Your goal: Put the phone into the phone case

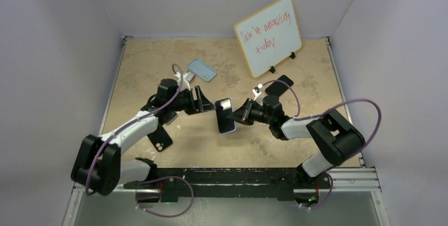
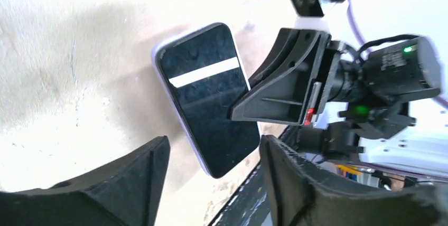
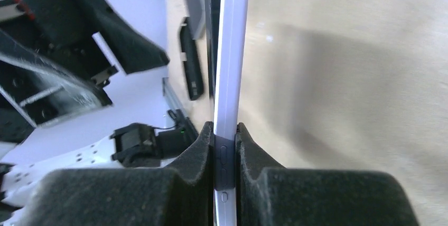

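Left end effector (image 2: 214,151) spread, right (image 3: 225,137) clamped

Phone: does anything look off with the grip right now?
Nothing stands out. The phone sits straight and undamaged, pinched across its faces along one long edge by the right gripper. The left gripper is open beside it.

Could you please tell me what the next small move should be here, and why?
Probably draw the left gripper back from the phone. Its jaws stand open on either side of the phone's end without gripping it, while the right gripper pinches the phone's edge, so the right arm alone seems to carry it.
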`<action>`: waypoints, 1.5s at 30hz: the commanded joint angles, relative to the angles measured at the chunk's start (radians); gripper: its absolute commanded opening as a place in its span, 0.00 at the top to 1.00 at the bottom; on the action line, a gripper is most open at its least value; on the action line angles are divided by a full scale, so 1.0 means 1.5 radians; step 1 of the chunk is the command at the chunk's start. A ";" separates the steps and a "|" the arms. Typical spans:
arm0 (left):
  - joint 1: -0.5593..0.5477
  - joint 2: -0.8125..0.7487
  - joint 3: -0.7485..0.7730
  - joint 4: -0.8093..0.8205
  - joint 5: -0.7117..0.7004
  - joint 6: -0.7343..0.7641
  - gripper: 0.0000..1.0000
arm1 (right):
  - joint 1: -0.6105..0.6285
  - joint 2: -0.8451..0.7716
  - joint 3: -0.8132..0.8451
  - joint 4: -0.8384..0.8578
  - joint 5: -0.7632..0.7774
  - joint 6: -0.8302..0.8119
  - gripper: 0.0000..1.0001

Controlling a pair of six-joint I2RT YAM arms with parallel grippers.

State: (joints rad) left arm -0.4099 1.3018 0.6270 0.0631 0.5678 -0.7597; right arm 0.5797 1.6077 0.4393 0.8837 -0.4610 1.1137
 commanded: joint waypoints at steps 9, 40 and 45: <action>0.047 -0.197 0.031 0.101 0.170 -0.039 0.16 | -0.009 -0.249 0.008 0.108 -0.129 0.049 1.00; 0.035 -0.062 -0.086 0.826 0.208 -0.446 0.45 | -0.005 -0.308 0.005 0.250 -0.187 0.149 1.00; 0.024 -0.057 -0.075 0.764 0.208 -0.418 0.82 | -0.005 -0.297 -0.001 0.258 -0.187 0.150 1.00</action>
State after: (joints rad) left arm -0.3611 1.2171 0.4782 1.2133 0.8833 -1.4139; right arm 0.5686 1.1694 0.4313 1.1606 -0.7330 1.3289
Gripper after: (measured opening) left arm 0.288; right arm 0.121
